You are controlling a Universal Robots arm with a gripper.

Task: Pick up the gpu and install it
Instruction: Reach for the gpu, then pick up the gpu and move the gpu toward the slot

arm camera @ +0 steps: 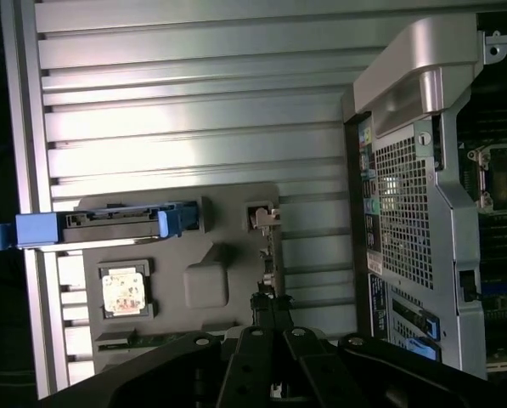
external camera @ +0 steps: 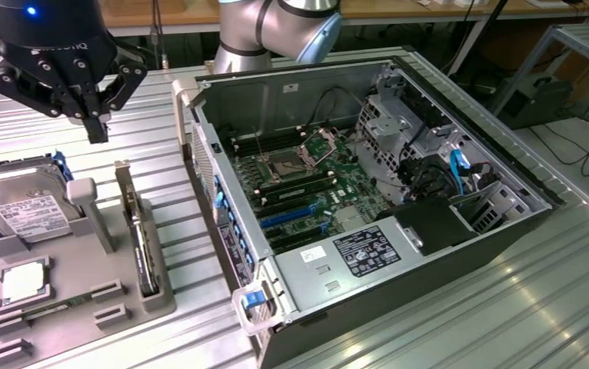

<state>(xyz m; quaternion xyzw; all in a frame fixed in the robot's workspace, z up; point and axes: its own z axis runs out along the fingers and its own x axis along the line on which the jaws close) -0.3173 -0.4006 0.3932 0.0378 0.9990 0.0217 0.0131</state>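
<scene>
The gpu (external camera: 138, 250) stands on edge as a thin dark slab in a slot of the grey holder (external camera: 69, 304), at the exterior view's left. My gripper (external camera: 97, 132) hangs shut and holds nothing, above and a little behind the card's bracket end. In the wrist view the gpu (arm camera: 270, 251) runs edge-on straight ahead of my shut fingertips (arm camera: 270, 308), with a gap between them. The open computer case (external camera: 377, 192) lies beside the holder, its motherboard and blue slots (external camera: 289, 217) exposed.
A silver hard drive (external camera: 28, 207) in a blue caddy and a small square chip (external camera: 24, 282) also sit in the holder. The case's rear wall (arm camera: 410, 195) rises close to the gpu's side. Ribbed metal tabletop (external camera: 161, 108) surrounds everything.
</scene>
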